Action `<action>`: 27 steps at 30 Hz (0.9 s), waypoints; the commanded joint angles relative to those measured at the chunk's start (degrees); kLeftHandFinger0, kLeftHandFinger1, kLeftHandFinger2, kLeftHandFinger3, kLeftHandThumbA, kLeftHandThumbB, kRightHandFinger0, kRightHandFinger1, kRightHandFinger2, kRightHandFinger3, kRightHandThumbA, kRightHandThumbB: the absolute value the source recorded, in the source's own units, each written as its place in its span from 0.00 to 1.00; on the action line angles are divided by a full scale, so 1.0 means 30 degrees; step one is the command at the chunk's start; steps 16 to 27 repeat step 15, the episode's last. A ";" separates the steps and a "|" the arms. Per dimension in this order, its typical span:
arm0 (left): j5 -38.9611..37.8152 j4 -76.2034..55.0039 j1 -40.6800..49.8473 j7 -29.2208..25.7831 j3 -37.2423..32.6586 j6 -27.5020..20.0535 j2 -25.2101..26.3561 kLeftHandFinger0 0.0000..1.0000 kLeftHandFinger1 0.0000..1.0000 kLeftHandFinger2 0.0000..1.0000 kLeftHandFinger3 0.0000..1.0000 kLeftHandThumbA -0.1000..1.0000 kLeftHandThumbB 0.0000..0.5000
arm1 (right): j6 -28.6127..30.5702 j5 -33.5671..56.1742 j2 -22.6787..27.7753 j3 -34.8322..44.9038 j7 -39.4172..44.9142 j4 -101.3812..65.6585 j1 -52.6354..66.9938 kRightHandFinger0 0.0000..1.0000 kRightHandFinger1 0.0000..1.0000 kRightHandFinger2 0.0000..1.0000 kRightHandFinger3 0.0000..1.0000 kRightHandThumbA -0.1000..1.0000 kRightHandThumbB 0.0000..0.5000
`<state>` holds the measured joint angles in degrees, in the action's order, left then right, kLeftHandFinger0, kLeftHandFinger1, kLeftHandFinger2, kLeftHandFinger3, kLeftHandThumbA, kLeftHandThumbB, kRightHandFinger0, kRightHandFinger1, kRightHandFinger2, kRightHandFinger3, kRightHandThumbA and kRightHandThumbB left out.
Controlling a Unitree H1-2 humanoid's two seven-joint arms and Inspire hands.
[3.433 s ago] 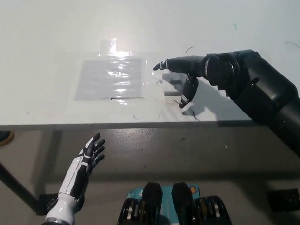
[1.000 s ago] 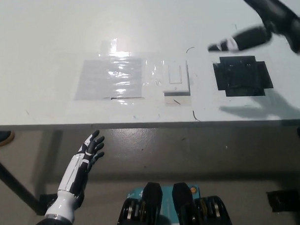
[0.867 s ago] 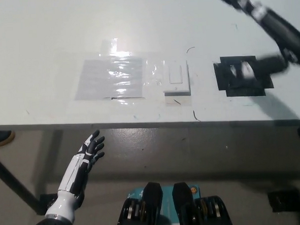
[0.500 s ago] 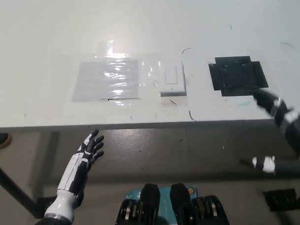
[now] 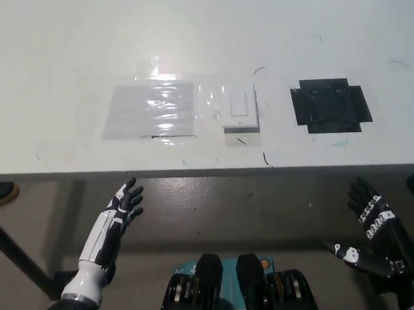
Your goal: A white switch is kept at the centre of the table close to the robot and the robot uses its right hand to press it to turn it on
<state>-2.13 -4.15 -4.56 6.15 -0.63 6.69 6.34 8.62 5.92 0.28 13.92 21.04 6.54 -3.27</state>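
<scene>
Since the earlier frames my right hand (image 5: 372,220) has left the table (image 5: 67,44) and now hangs below its front edge at the lower right, fingers spread, holding nothing; the white switch (image 5: 239,109) lies in the upper centre, between a clear tape patch (image 5: 151,111) and a black tape patch (image 5: 331,106); my left hand (image 5: 120,214) rests at the lower left, fingers apart.

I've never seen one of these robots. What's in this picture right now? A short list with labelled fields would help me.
table: white table, near edge toward the robot
switch: white switch lying flat near that edge, untouched
beside switch: shiny clear tape patch to one side, black tape patch to the other
left robot hand: white robot hand, open, below the table edge
right robot hand: black robot hand, open, below the table edge
</scene>
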 commanded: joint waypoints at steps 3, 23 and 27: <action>-0.0040 -0.0356 -0.0515 0.0328 -0.0080 -0.0446 0.0317 1.00 1.00 1.00 1.00 0.94 0.00 | 0.2427 0.0018 0.0313 -0.0211 -0.1479 0.0801 -0.0757 1.00 1.00 1.00 1.00 1.00 0.30; 0.0047 -0.0518 -0.0413 0.0244 -0.0117 -0.0246 0.0280 1.00 1.00 1.00 1.00 0.94 0.00 | 0.2649 -0.0841 0.0839 -0.1400 -0.2134 0.0620 -0.0450 1.00 1.00 1.00 1.00 1.00 0.28; 0.0047 -0.0518 -0.0413 0.0244 -0.0117 -0.0246 0.0280 1.00 1.00 1.00 1.00 0.94 0.00 | 0.2649 -0.0841 0.0839 -0.1400 -0.2134 0.0620 -0.0450 1.00 1.00 1.00 1.00 1.00 0.28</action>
